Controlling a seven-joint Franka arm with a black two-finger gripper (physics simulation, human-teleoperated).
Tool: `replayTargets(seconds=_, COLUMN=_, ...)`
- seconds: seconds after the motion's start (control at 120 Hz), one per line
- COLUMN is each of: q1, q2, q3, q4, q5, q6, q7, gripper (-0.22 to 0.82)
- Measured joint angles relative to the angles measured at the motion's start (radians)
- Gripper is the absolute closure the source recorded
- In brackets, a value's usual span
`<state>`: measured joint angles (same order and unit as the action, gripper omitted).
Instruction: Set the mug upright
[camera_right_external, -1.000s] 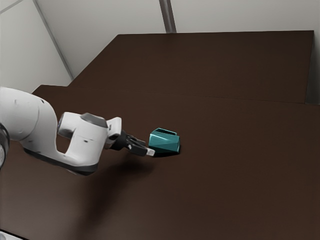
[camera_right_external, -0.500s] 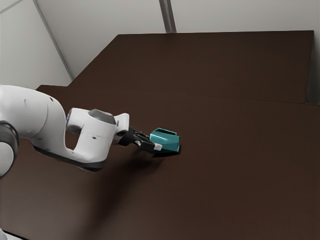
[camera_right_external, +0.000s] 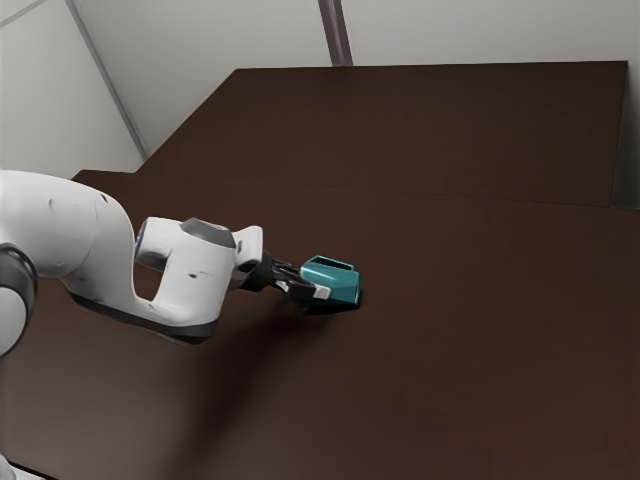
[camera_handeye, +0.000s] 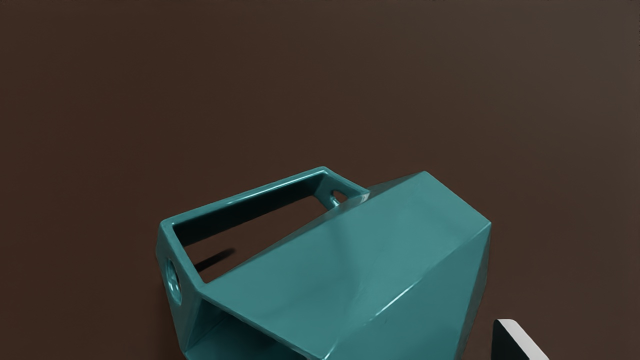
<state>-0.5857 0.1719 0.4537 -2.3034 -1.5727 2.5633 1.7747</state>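
While the teal mug (camera_handeye: 380, 260) lies tipped on its side at the fingers (camera_right_external: 321, 292), its handle (camera_handeye: 245, 202) juts out on the side away from the nearer visible fingertip. The fingers stand open, one beside the mug with a gap between. Brown surface (camera_right_external: 450, 370) spreads beneath; behind them extends the white arm (camera_right_external: 190, 285).
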Motion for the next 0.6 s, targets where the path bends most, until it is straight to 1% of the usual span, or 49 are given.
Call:
replayTargets(seconds=0.292, q1=-0.002, q2=-0.003, q3=0.0, q4=0.032, q5=-0.007, q6=0.0, q7=0.002, gripper=0.35)
replayTargets(seconds=0.6, q1=-0.018, q2=-0.021, q3=-0.004, q4=0.045, q5=-0.02, q6=0.0, q7=-0.015, gripper=0.49)
